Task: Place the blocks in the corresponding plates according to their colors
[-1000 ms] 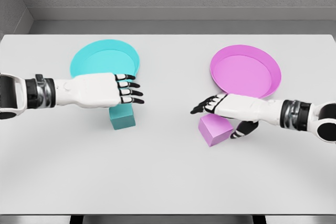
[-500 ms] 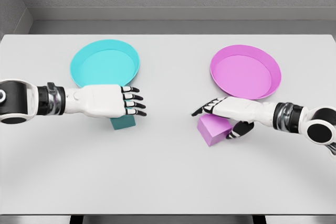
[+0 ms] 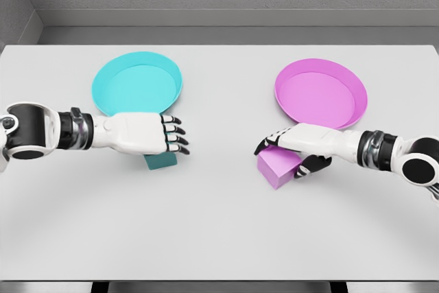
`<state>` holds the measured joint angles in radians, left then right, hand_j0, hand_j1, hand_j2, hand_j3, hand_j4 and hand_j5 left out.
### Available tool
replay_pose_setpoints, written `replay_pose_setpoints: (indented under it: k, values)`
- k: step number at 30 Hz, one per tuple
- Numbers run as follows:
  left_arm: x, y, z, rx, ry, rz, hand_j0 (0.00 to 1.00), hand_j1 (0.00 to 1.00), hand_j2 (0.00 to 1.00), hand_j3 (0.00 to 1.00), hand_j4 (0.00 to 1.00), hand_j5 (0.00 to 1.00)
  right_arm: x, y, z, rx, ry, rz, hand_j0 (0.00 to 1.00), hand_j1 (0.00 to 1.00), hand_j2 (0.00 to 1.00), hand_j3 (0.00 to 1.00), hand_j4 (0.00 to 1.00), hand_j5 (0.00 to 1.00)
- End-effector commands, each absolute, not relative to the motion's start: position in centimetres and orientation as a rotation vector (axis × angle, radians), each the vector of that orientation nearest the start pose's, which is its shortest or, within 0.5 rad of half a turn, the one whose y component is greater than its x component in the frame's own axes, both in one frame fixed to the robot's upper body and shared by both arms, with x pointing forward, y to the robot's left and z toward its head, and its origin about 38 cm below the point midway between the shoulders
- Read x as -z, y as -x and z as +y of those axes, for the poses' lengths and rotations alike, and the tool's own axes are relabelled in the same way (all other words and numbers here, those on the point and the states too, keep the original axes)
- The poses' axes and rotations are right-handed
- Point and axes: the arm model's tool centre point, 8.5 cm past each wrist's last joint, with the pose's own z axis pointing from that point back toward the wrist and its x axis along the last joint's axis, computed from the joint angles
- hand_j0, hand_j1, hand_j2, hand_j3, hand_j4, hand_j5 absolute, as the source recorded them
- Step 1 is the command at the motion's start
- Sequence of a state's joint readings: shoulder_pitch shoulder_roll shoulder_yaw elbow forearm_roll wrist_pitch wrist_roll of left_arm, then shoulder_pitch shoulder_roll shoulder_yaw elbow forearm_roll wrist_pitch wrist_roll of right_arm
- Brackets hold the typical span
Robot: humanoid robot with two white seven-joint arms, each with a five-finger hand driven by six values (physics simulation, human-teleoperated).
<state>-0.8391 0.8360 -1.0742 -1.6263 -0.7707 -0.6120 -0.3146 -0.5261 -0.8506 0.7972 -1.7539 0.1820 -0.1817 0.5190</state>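
**Both hands down on their blocks, plates behind**

We see the left hand (image 3: pixel 147 134) at left of centre, palm down over the teal block (image 3: pixel 162 160), which pokes out below the fingers. Its fingers (image 3: pixel 175 138) are curled a bit; we cannot tell if they actually grip the block. The teal plate (image 3: pixel 137 86) sits just behind that hand, in the upper left of the grey bench (image 3: pixel 219 224), with the hand overlapping its near rim.

The right hand (image 3: pixel 296 150) is at right of centre, fingers draped over the top of the pink block (image 3: pixel 277 167) and thumb down at the block's right side, so it looks closed on it. The block looks to rest on the bench. The pink plate (image 3: pixel 320 93) is just behind, upper right. Blocks are well apart from each other.
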Motion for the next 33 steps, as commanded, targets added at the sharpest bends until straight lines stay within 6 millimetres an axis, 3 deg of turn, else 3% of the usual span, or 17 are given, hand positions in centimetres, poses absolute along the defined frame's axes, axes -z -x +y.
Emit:
replay_pose_setpoints:
  k: [1, 12, 20, 26, 33]
  values:
    - [-17.8, -39.7, 21.6, -2.873, 0.493, 1.415, 0.61, 0.61, 0.61, 0.61, 0.61, 0.61, -16.9, -37.4, -23.3, -1.920, 0.076, -1.331, 0.63, 0.63, 0.63, 0.63, 0.63, 0.63]
    - [-17.7, -39.5, 21.4, -2.872, 0.471, 1.429, 0.50, 0.50, 0.50, 0.50, 0.50, 0.50, -18.2, -37.9, -23.1, -1.940, 0.094, -1.374, 0.61, 0.61, 0.61, 0.61, 0.61, 0.61]
    - [-20.6, -40.2, 21.5, -2.837, 0.443, 1.632, 0.50, 0.50, 0.50, 0.50, 0.50, 0.50, -20.1, -39.0, -23.2, -1.931, 0.151, -1.398, 0.62, 0.62, 0.62, 0.62, 0.62, 0.62]
    - [-23.0, -42.4, 23.6, -2.830, 0.589, 1.732, 0.50, 0.50, 0.50, 0.50, 0.50, 0.50, -21.7, -39.7, -24.0, -1.894, 0.201, -1.437, 0.61, 0.61, 0.61, 0.61, 0.61, 0.61]
    - [-24.1, -45.6, 27.0, -2.863, 0.775, 1.852, 0.51, 0.51, 0.51, 0.51, 0.51, 0.51, -22.3, -41.3, -25.9, -1.767, 0.298, -1.361, 0.61, 0.61, 0.61, 0.61, 0.61, 0.61]
